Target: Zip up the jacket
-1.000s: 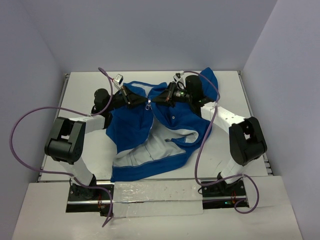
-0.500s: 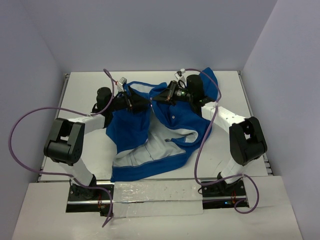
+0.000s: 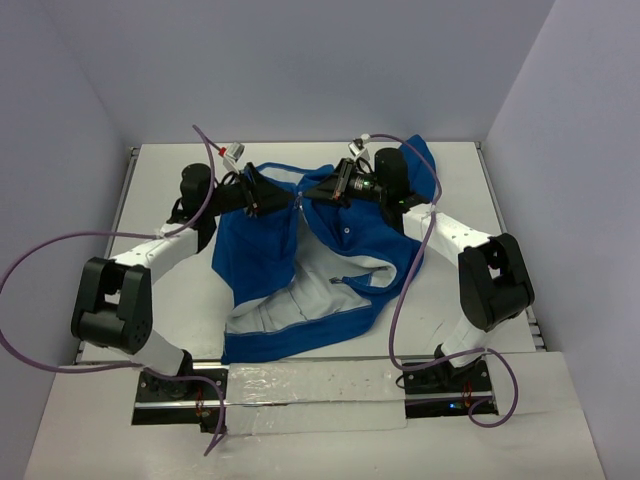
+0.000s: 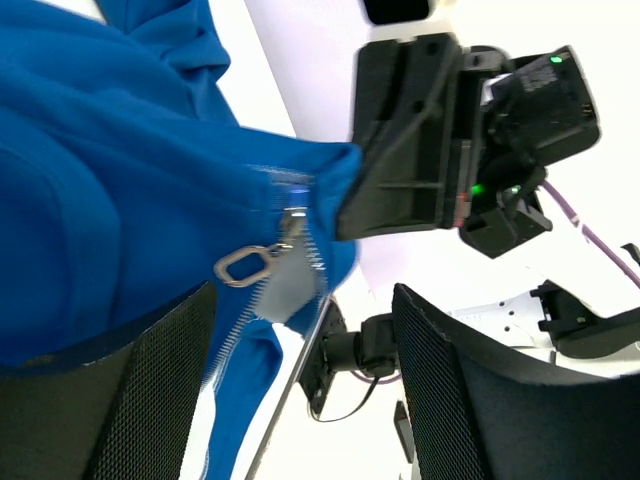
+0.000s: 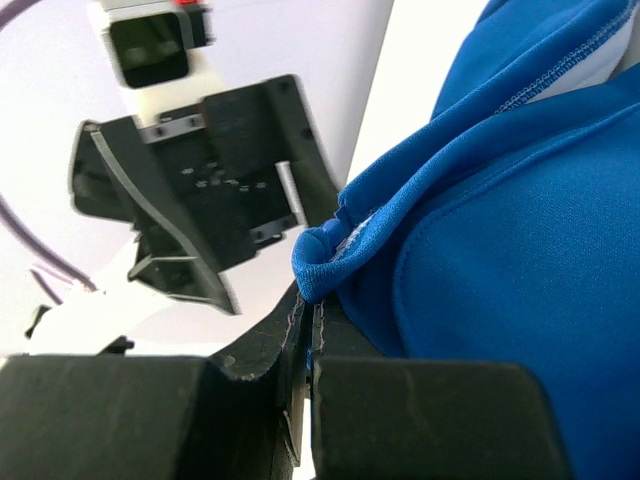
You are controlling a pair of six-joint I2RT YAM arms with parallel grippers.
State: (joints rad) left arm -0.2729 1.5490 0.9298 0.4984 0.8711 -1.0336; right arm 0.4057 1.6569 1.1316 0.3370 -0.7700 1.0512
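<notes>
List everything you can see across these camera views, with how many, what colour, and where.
jacket: one, royal blue with pale lining, lying open mid-table
zipper: one, silvery, along the jacket's front edge
zipper pull: one, silvery, dangling just ahead of the left arm's jaws
table: one, white, under the jacket
cables: two, purple, one looping off each arm
left arm: one, black and white, reaching to the jacket's far edge, jaws open
right arm: one, black and white, reaching to the same edge from the other side, jaws shut on a fold of jacket
</notes>
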